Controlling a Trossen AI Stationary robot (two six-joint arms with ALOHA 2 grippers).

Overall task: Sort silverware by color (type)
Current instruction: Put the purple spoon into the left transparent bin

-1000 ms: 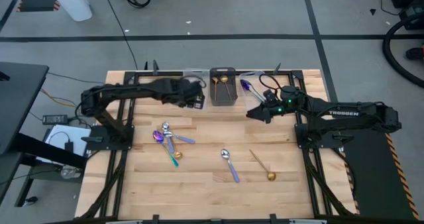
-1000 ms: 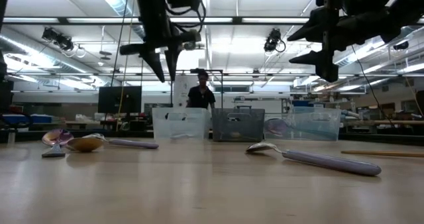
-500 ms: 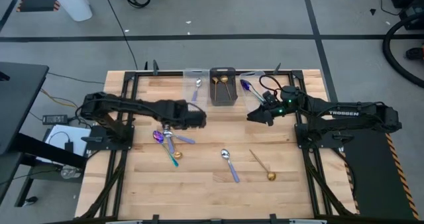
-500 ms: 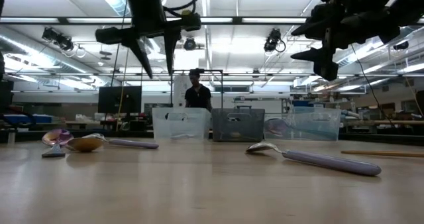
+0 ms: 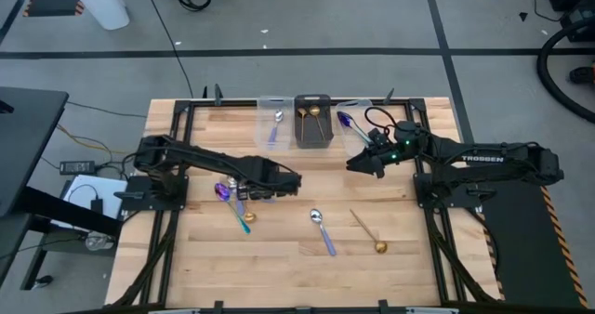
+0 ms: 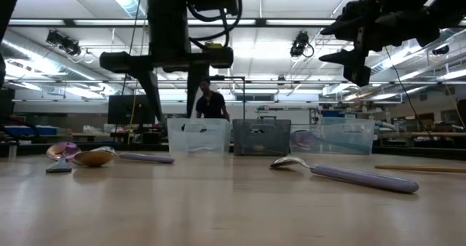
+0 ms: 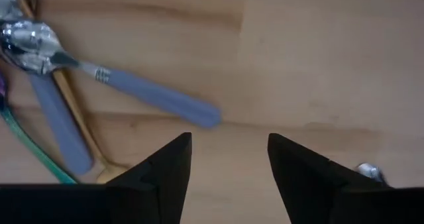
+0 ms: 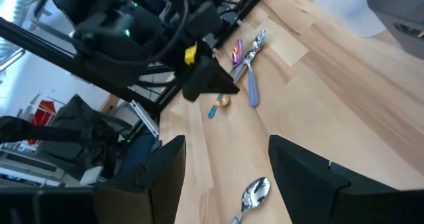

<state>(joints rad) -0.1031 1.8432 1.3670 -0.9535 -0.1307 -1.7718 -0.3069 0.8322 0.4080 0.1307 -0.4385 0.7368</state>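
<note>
Spoons sit loose on the desk (image 5: pixel 279 277), placed here relative to the dark bin (image 5: pixel 313 128): a cluster of spoons (image 5: pixel 234 198) near and left of it, a lavender-handled silver spoon (image 5: pixel 322 230) nearer the front edge almost in line with it, a gold spoon (image 5: pixel 369 233) front-right. Left claw (image 5: pixel 296 180) hangs over bare wood between the cluster and the bin, fingers (image 7: pixel 165 168) spread apart and empty; wrist view shows a silver spoon with lavender handle (image 7: pixel 119 85) just ahead of the tips, overlapping other pieces. Left clear bin (image 5: pixel 273 124) touching the dark bin holds one silver spoon, the dark bin holds two gold spoons, right clear bin (image 5: pixel 349 119) holds a blue-purple one. Likely step: pick the next spoon from the cluster. To do it well, line the fingers across one handle where it lies clear of its neighbours, come down straight, and pinch the handle only, so the crossed spoons are not dragged. Right claw (image 5: pixel 353 161) waits just right of the dark bin, off the desk, fingers (image 8: pixel 162 177) parted, nothing held. Writing: "TROSSEN" on the right arm (image 5: pixel 483 158); no other readable labels.
</note>
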